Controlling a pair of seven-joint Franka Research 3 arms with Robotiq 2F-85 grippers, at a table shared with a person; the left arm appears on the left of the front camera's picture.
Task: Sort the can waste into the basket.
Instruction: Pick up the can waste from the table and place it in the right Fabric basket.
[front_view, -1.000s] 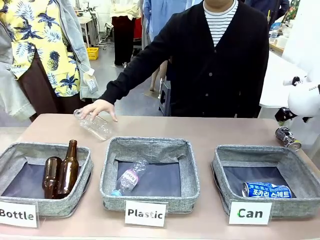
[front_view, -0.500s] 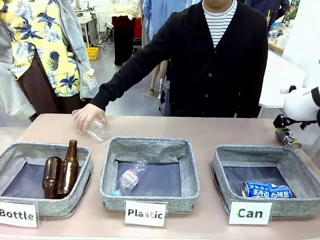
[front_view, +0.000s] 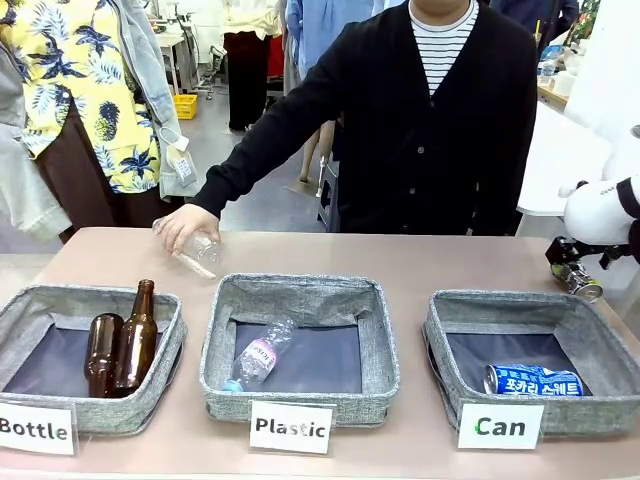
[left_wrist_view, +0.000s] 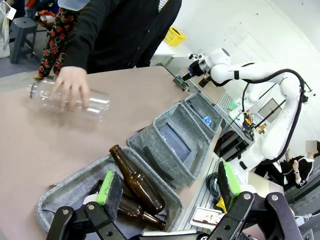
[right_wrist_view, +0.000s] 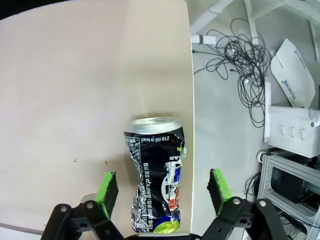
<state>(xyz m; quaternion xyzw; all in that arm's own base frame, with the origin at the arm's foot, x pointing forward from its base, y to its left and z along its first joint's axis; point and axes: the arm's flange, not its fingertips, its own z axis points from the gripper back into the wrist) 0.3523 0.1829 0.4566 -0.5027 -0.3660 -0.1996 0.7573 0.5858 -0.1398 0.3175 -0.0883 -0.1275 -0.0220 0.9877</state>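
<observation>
Right wrist view: the right gripper (right_wrist_view: 162, 192) straddles the dented dark can (right_wrist_view: 155, 175), jaws apart and not touching it. The can lies at the table's (right_wrist_view: 75, 90) right edge, so an off-centre close could nudge it off.

two cans (front_view: 532, 380), three baskets (front_view: 300, 345), four bottles (front_view: 135, 340)

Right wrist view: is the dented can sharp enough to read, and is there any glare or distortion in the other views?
Right wrist view: dark dented can sharp, its print legible, a soft highlight on its top rim. Left wrist view: wide-angle bending of the table edge, clear plastic bottle under the person's hand slightly soft. Front view: even light, "Can" basket labels crisp.
</observation>
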